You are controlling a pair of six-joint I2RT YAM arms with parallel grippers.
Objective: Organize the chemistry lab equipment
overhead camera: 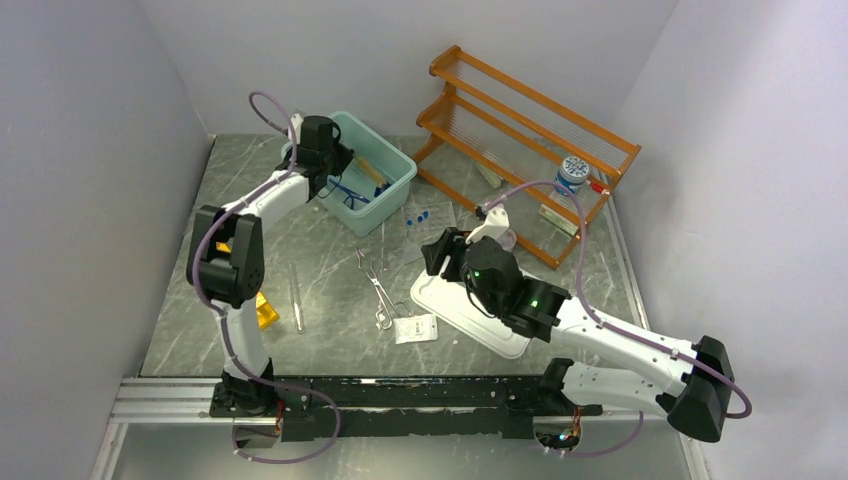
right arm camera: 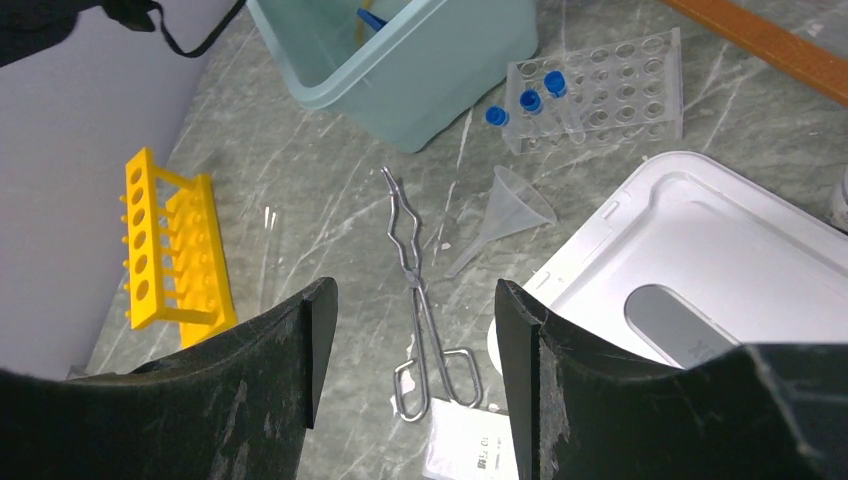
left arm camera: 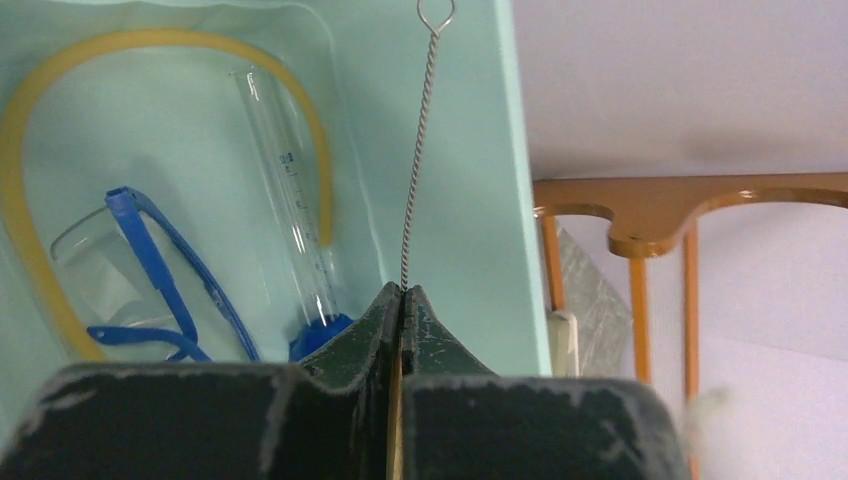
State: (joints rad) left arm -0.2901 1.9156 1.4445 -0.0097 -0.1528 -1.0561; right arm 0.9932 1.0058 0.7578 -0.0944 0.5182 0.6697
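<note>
My left gripper is shut on the twisted-wire stem of a brush, held above the teal bin. Inside the bin lie blue-framed goggles, amber rubber tubing and a clear glass tube. My right gripper hangs open over the table, with metal tongs lying on the table ahead of it. A yellow holed rack lies to their left. Blue-capped vials stand in a clear rack. Another glass tube lies on the table.
A clear funnel lies beside the tongs, and a white tray sits to the right. A white packet lies near the tongs' handles. The orange wooden shelf stands at the back right with a small jar on it.
</note>
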